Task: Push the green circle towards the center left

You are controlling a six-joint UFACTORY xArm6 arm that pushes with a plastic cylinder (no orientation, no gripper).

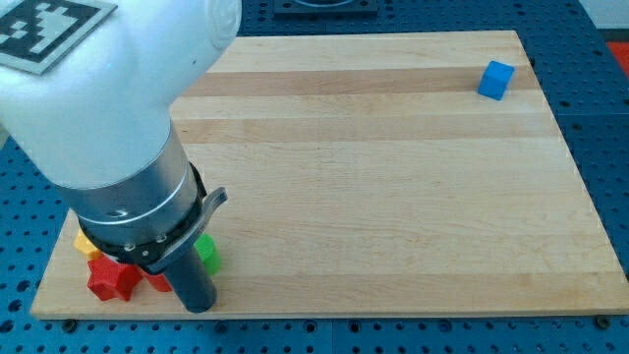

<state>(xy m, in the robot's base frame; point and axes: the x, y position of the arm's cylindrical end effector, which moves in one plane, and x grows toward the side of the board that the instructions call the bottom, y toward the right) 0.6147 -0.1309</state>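
Note:
A green block (207, 253) shows partly at the view's bottom left, mostly hidden behind my arm; its shape looks rounded. My tip (200, 306) is at the board's bottom edge, just below and left of the green block, touching or nearly touching it. A red star-like block (110, 279) lies left of the tip. Another red piece (157, 282) sits between them. A yellow block (86, 244) peeks out above the red one.
A blue cube (496, 80) stands at the view's top right of the wooden board (393, 177). My large white and grey arm (108, 108) covers the view's top left and hides part of the block cluster.

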